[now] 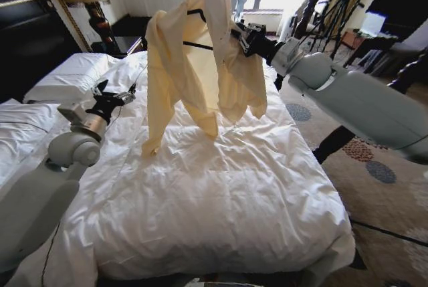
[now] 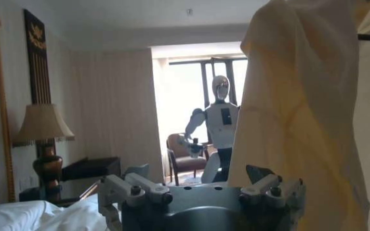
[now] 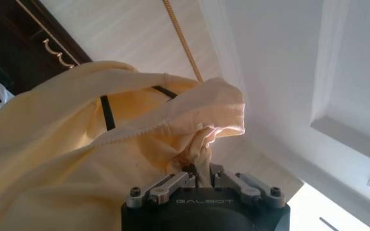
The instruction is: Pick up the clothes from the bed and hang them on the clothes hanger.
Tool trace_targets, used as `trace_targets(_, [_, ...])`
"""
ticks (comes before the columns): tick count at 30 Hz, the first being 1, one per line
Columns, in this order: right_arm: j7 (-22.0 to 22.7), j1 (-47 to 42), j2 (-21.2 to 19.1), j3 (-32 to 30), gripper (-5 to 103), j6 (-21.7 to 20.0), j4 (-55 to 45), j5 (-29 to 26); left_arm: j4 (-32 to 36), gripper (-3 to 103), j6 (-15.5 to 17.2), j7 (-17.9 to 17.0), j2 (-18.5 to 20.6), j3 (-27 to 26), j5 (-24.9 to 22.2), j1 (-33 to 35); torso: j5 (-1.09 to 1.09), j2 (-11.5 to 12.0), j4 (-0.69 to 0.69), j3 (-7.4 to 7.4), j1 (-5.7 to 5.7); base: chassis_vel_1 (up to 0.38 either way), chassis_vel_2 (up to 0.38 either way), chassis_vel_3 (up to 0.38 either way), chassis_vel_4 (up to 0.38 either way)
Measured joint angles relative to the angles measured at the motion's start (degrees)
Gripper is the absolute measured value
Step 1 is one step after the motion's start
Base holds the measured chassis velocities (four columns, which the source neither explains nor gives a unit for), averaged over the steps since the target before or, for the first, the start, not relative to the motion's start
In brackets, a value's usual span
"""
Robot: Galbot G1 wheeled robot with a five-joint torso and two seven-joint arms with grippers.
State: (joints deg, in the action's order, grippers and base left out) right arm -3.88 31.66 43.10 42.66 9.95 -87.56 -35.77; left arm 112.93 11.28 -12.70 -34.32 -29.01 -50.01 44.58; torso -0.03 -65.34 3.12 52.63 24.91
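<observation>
Right gripper [image 1: 235,35] pinches a fold of the top [image 1: 194,66], holding it aloft over the bed [image 1: 221,186], hanger [image 1: 195,14] threaded inside. Top hangs vertically, just right of the left gripper [image 1: 120,96], which sits low, jaws spread, nearer the dangling sleeve.

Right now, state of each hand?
Left hand: open, empty, low over the white duvet bed.
Right hand: shut on the pale yellow-cream thin top, held aloft.

"GALBOT" on right gripper [image 3: 201,179] (embossed)
</observation>
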Motion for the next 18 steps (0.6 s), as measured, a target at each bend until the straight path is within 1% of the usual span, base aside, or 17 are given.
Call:
trace_targets(3, [-2.0,1.3,-2.1,0.7,5,0.0,-1.1,-0.5,1.1,100,1.0,-0.1,0.9,0.9,-1.2,-1.3,0.00,0.0,0.00,0.00,-0.01,0.000,0.000,0.000,0.000])
trace_targets(8, [-3.1,0.3,-3.5,0.9,5,0.1,-2.1,0.7,2.9,100,1.6,-0.2,1.5,0.2,-2.0,-0.8,0.01,0.0,0.02,0.00,-0.01,0.000,0.000,0.000,0.000])
trace_targets(11, [-3.1,-1.0,-3.4,0.9,5,0.2,-2.6,1.3,3.9,100,1.6,0.0,1.7,-0.6,-2.9,0.0,0.03,0.0,0.00,0.00,-0.01,0.000,0.000,0.000,0.000])
trace_targets(14, [-2.7,-2.3,-2.4,0.8,5,0.7,-2.6,2.3,5.0,100,1.5,0.6,2.1,-1.3,-5.4,0.3,0.01,0.0,-0.01,0.00,-0.01,0.000,0.000,0.000,0.000])
trace_targets(18, [-1.7,-2.1,-1.3,0.8,5,1.1,-2.1,2.1,4.5,100,1.4,1.3,2.2,-0.6,-6.0,-0.4,0.01,0.0,-0.01,0.00,-0.01,0.000,0.000,0.000,0.000])
